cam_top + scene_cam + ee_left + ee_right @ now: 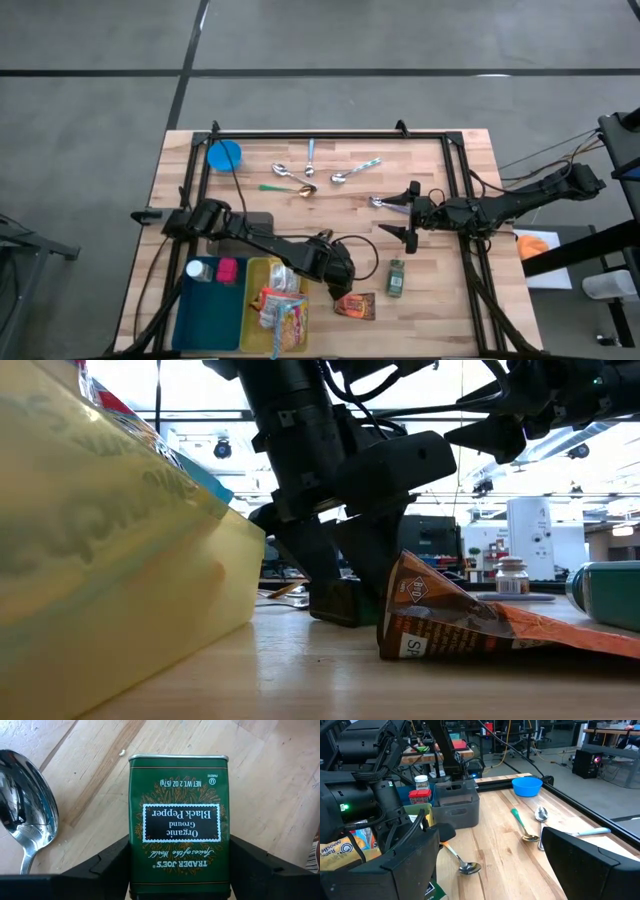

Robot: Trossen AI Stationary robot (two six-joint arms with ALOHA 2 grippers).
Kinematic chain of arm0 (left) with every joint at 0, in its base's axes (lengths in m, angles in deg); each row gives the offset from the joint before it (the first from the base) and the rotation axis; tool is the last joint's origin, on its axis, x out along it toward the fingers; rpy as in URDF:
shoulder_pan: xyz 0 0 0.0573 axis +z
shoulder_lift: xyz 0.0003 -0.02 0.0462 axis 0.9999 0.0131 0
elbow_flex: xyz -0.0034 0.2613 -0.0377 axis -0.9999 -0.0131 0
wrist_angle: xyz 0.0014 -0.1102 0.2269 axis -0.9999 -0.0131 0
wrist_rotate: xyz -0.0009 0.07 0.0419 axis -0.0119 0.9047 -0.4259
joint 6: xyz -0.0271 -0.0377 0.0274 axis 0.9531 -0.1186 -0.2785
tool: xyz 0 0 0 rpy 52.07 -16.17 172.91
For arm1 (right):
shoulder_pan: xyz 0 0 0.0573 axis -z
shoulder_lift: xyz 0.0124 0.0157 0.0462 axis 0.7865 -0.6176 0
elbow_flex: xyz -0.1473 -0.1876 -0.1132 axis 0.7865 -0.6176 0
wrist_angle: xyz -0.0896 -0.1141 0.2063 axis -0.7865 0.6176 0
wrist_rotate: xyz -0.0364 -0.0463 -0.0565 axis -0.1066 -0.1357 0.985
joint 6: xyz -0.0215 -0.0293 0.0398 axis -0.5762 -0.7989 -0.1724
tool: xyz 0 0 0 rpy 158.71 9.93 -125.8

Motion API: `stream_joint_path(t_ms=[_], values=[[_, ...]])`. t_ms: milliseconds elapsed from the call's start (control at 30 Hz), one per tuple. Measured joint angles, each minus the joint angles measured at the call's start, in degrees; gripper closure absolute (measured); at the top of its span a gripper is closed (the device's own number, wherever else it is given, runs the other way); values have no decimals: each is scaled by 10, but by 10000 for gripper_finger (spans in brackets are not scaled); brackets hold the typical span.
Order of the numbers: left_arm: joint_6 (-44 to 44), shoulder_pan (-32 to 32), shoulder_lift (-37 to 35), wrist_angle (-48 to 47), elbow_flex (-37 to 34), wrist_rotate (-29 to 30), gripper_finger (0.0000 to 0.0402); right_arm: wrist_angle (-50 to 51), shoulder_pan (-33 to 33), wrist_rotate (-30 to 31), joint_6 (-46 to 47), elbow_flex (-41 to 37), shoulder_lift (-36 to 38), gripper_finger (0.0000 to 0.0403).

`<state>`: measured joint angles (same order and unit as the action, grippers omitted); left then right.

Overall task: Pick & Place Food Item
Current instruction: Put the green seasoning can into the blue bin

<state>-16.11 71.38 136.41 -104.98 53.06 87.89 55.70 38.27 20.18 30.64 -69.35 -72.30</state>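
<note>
I'm seeing my left gripper (179, 870) fingers flanking the green pepper tin (178, 820), grip unclear, beside the yellow bin (255, 275) holding noodle packets (285, 315), while my right gripper (410, 210) fingers are hanging apart.

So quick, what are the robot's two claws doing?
Left gripper: closing around the green pepper tin, grip not confirmed.
Right gripper: open, empty.

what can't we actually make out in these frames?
- High view: the pepper tin is hidden under the left gripper.
- Left wrist view: the tin's near end is cut off by the picture edge.
- Low view: the yellow bin is blurred, and its wall hides the contents.
- Low view: the teal container is cut off by the right edge, so its label is unreadable.
</note>
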Motion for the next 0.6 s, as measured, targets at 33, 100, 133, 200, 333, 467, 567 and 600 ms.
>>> stream_joint_path(t_ms=[33,100,133,200,333,467,567,600], values=[[0,0,0,0,0,0,138,0,0,0,0,0,0,54],[0,0,0,0,0,0,140,0,0,0,0,0,0,54],[-1,0,0,0,0,0,141,0,0,0,0,0,0,54],[-1,0,0,0,0,0,141,0,0,0,0,0,0,54],[-1,0,0,0,0,0,141,0,0,0,0,0,0,54],[-1,0,0,0,0,0,142,0,0,0,0,0,0,54],[-2,0,-3,-3,0,5,142,0,0,0,0,0,0,54],[-4,0,-6,-5,0,10,142,0,0,0,0,0,0,54]])
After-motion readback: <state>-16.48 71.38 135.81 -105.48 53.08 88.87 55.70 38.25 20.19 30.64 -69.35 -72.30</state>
